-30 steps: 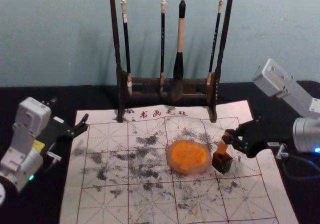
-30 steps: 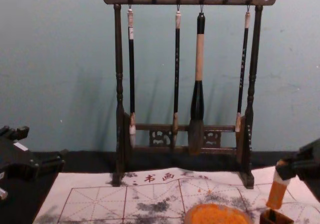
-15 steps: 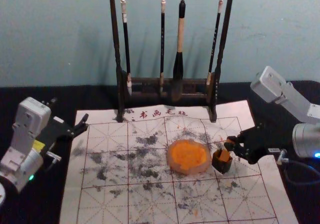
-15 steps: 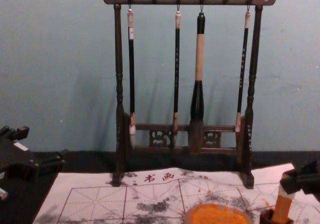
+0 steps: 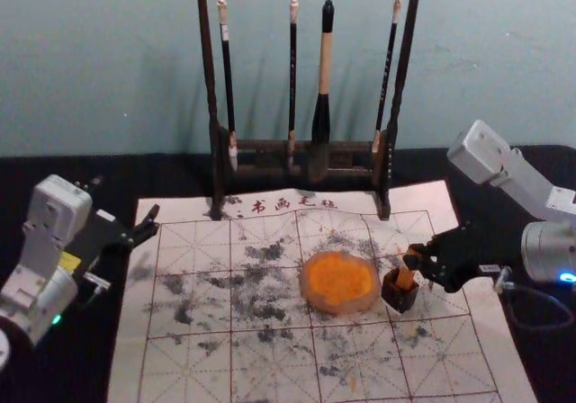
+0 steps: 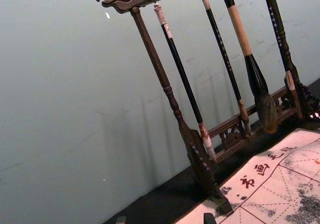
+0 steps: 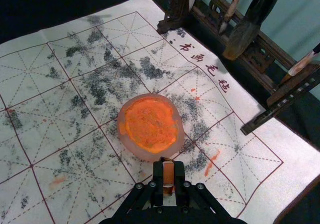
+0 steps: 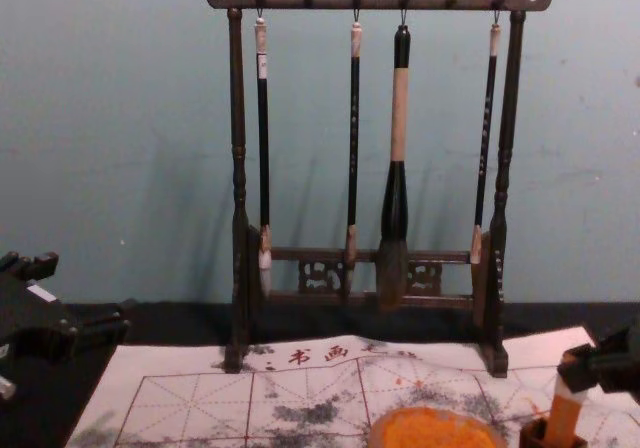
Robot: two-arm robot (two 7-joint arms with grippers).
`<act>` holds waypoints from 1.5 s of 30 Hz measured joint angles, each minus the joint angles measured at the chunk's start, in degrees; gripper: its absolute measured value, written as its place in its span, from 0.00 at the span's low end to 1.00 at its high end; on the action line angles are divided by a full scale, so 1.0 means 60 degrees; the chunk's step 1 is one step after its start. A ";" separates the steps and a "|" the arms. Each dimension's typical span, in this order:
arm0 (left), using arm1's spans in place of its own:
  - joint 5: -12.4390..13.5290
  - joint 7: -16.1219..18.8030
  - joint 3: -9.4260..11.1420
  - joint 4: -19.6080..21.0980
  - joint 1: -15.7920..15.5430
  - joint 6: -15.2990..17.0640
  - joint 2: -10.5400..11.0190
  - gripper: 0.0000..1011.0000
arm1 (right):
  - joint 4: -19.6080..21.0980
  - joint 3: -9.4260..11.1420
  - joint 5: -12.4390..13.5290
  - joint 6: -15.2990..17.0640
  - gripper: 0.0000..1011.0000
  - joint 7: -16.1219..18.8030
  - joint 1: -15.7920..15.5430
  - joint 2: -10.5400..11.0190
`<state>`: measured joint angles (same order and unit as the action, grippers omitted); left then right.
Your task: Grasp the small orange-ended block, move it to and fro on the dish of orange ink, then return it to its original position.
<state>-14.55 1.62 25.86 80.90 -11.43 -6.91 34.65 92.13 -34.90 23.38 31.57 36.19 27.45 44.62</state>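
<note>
The right gripper (image 5: 418, 258) is gripping the orange-ended block (image 5: 406, 278), whose lower end is sitting inside the dark holder (image 5: 398, 301) beside the ink dish (image 5: 311, 299); presumably returning it, the arm should be easing straight down, clearing the walls, releasing only once it's seating, while the left gripper (image 5: 155, 221) is idling, fingers apart, at the mat's (image 5: 128, 331) left edge

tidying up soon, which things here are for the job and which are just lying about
For the job:
- orange-ended block, in the right gripper
- dark box around its lower end
- dish of orange ink

Just there:
- brushes hanging on the rack
- gridded mat beneath
- left gripper, idle at left
</note>
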 joint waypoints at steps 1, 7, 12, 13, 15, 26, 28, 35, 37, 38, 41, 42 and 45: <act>0.0000 0.0000 0.0001 0.0000 0.0000 -0.0001 0.0000 0.99 | -0.0035 -0.0011 -0.0013 -0.0001 0.08 0.0003 0.0009 -0.0023; 0.0000 0.0000 0.0001 0.0000 0.0000 0.0000 0.0000 0.99 | -0.0134 -0.0084 -0.0082 -0.0002 0.08 0.0052 0.0048 -0.0085; 0.0000 0.0000 0.0001 0.0000 0.0000 0.0000 0.0000 0.99 | -0.0223 -0.0173 -0.0163 0.0005 0.08 0.0112 0.0084 -0.0134; 0.0000 0.0000 0.0001 0.0000 0.0000 0.0000 0.0000 0.99 | -0.0238 -0.0188 -0.0177 0.0005 0.08 0.0130 0.0090 -0.0139; 0.0000 0.0000 0.0001 0.0000 0.0000 0.0000 0.0000 0.99 | -0.0270 -0.0226 -0.0214 -0.0001 0.08 0.0170 0.0098 -0.0145; 0.0000 0.0000 0.0000 0.0000 0.0000 0.0000 0.0000 0.99 | -0.0465 -0.0377 -0.0421 -0.0050 0.08 0.0298 0.0149 -0.0214; 0.0000 0.0000 0.0000 0.0000 0.0000 0.0000 0.0000 0.99 | -0.0486 -0.0386 -0.0454 -0.0052 0.08 0.0307 0.0151 -0.0226; 0.0001 0.0000 0.0000 0.0000 0.0000 0.0000 0.0000 0.99 | -0.0557 -0.0396 -0.0510 -0.0048 0.08 0.0347 0.0170 -0.0278; 0.0000 0.0000 0.0000 0.0000 0.0000 0.0000 0.0000 0.99 | -0.0569 -0.0403 -0.0535 -0.0048 0.08 0.0367 0.0180 -0.0292; 0.0000 0.0000 0.0001 0.0000 0.0000 0.0000 0.0000 0.99 | -0.0573 -0.0405 -0.0540 -0.0049 0.08 0.0371 0.0182 -0.0297; 0.0001 0.0000 0.0000 0.0000 0.0000 0.0000 0.0000 0.99 | -0.0573 -0.0405 -0.0542 -0.0049 0.08 0.0370 0.0182 -0.0295; 0.0000 0.0000 0.0001 0.0000 -0.0001 0.0000 0.0000 0.99 | -0.0573 -0.0405 -0.0542 -0.0049 0.08 0.0369 0.0182 -0.0294; 0.0000 0.0000 0.0001 0.0000 0.0000 0.0000 0.0000 0.99 | -0.0568 -0.0405 -0.0541 -0.0050 0.08 0.0367 0.0182 -0.0292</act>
<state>-14.55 1.62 25.87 80.90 -11.43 -6.91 34.65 88.72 -37.33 20.13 31.27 38.40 28.54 42.87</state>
